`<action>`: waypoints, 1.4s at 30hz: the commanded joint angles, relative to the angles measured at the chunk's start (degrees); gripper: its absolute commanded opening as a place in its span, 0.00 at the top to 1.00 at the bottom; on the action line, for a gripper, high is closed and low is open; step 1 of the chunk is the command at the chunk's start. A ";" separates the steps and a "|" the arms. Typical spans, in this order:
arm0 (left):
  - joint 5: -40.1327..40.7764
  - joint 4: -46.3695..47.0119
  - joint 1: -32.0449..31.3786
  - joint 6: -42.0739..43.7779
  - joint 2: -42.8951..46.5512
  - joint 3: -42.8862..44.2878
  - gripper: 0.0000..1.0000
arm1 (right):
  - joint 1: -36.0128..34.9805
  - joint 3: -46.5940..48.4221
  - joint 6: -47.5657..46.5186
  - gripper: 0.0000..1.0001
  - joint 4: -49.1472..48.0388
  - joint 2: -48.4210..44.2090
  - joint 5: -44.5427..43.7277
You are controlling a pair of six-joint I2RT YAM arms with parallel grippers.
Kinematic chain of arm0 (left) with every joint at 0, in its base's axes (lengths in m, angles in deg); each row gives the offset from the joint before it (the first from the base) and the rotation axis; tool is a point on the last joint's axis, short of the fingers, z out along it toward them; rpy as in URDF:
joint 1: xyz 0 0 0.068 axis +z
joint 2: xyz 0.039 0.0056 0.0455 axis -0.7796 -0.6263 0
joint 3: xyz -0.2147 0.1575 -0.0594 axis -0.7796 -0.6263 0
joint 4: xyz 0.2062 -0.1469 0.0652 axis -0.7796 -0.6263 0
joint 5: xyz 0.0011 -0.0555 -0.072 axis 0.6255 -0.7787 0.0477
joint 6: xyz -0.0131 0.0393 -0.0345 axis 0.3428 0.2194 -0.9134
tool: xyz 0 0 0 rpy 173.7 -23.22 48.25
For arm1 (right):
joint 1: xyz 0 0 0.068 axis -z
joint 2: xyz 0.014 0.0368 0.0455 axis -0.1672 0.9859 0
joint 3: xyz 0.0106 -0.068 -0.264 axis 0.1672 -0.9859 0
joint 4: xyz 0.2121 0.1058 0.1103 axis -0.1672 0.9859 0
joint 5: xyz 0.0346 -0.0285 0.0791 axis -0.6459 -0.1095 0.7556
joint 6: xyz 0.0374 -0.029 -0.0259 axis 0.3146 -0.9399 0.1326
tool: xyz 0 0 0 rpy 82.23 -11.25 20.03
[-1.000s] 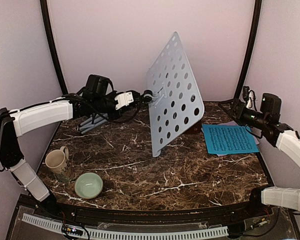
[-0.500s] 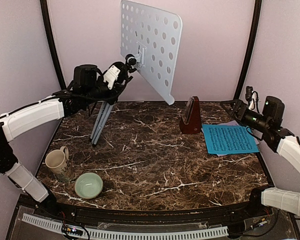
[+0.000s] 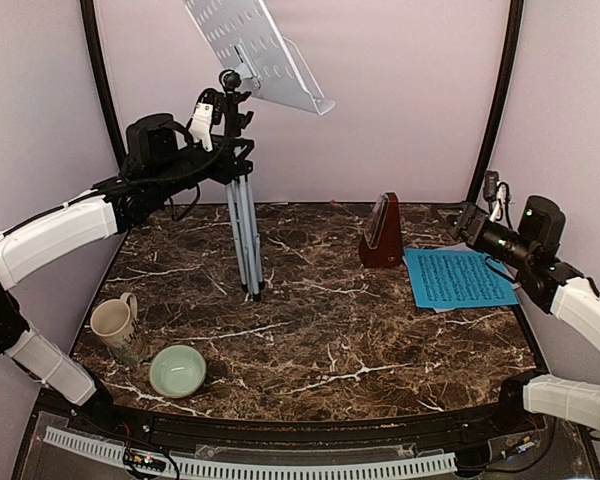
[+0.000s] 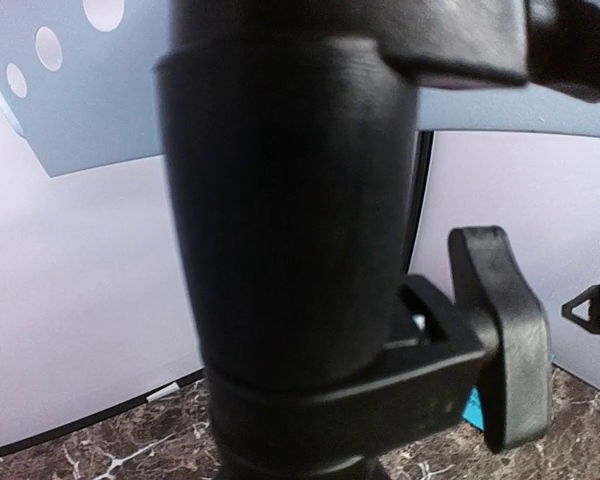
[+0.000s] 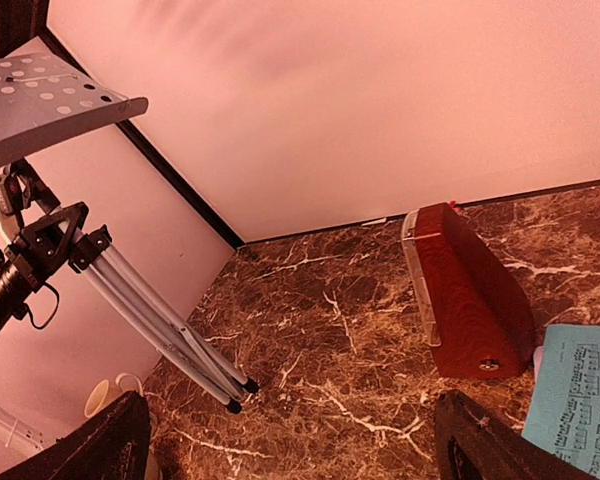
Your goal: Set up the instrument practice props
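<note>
Top external: left pincer (image 3: pixel 228 122) clamps stand (image 3: pixel 246 228), right pincer (image 5: pixel 292 442) spread (mug (image 3: pixel 113 322), bowl (image 3: pixel 177 370) nearby).

silver music stand (image 3: pixel 242 225) is held upright over the left half of the table, legs bunched together, white perforated desk (image 3: pixel 258 50) tilted way up top. dark-red pyramid metronome (image 3: pixel 382 232) stands back right. blue page (image 3: pixel 458 277) lies flat by the right edge (pink page (image 5: pixel 538 356) barely peeks out under it).
</note>
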 commanded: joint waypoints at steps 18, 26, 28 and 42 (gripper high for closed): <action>-13.15 21.86 -0.22 -11.15 8.89 0.73 1.00 | -32.46 12.58 -17.00 0.19 -7.65 20.59 -24.15; -13.90 21.70 -1.78 -10.84 8.59 0.43 1.00 | -39.03 20.89 -18.26 0.33 -9.51 31.67 -29.25; -14.07 21.65 -2.00 -10.94 8.33 0.52 1.00 | -40.28 22.47 -18.26 0.36 -10.60 33.73 -29.35; -14.72 22.05 -2.32 -11.15 7.87 0.19 1.00 | -46.64 33.48 -19.24 0.48 -9.23 44.87 -32.99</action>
